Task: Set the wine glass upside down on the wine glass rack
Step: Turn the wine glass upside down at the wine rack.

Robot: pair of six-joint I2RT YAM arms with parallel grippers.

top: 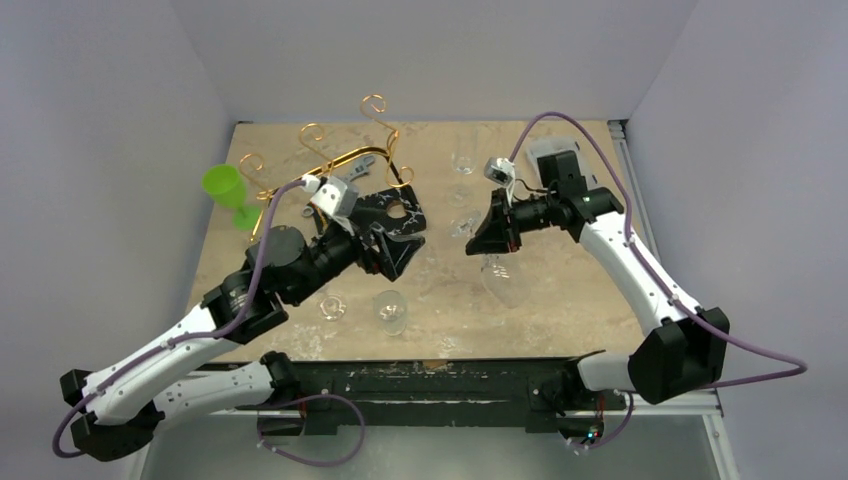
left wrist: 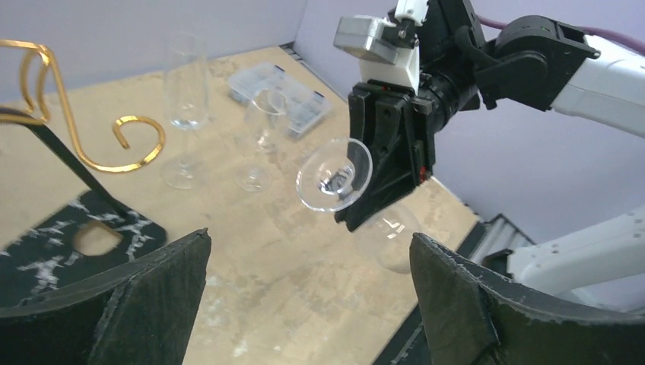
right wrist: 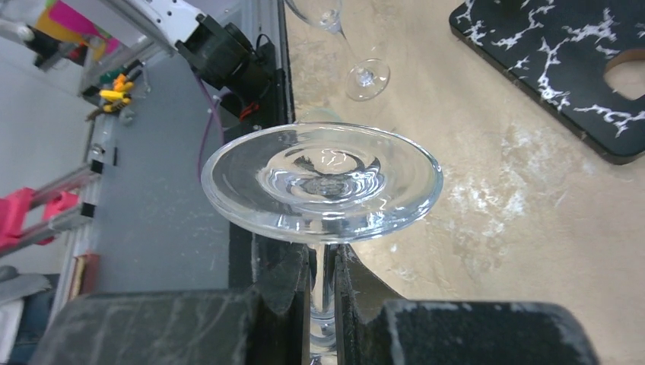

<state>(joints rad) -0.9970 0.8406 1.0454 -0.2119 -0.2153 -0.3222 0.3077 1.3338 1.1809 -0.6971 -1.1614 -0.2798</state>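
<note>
Right hand (right wrist: 322, 274) pinches wine glass (right wrist: 319, 179) stem; foot beyond fingertips.

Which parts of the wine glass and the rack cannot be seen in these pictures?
Right wrist view: the bowl of the wine glass is hidden behind the right gripper; only foot and stem show.
Left wrist view: the wine glass rack is cut off by the left edge.
Top view: the left arm covers part of the rack.

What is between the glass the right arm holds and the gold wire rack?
In the top view, the black white-veined board lies between the wine glass and the wine glass rack, with the open left end effector above it.
</note>
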